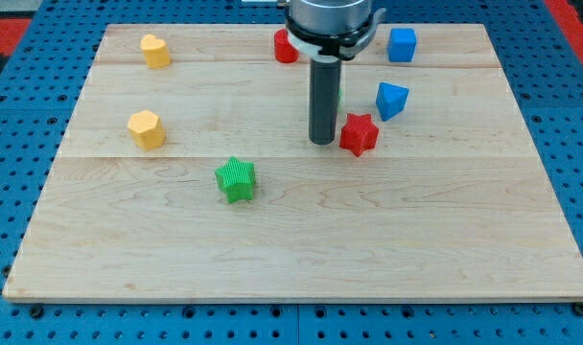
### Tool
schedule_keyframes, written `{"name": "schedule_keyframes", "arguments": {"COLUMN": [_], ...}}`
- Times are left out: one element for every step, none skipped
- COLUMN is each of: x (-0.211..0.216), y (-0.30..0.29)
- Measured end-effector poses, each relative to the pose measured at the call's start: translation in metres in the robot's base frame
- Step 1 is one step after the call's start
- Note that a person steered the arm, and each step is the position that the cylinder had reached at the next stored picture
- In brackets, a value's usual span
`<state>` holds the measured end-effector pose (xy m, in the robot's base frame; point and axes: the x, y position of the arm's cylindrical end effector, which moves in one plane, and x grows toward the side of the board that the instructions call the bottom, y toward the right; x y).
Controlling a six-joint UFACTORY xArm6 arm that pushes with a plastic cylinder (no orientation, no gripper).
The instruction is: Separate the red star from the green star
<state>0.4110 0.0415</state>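
The red star (359, 133) lies right of the board's centre. The green star (237, 179) lies to its lower left, well apart from it. My tip (322, 142) rests on the board just left of the red star, very close to it or touching it, between the two stars. A sliver of green (340, 94) shows behind the rod; its shape is hidden.
A blue triangular block (391, 99) sits just above and right of the red star. A blue cube (402, 44) and a red block (285, 46) lie near the top edge. Two yellow blocks (155, 50) (147, 128) lie at the left. The wooden board (301, 249) lies on a blue pegboard.
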Motion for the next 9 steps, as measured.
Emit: {"name": "schedule_keyframes", "arguments": {"x": [0.0,0.001,0.001,0.032,0.072,0.08,0.055,-0.004,-0.047], "y": [0.038,0.096,0.094,0.08,0.111,0.197,0.245,0.248,0.228]}}
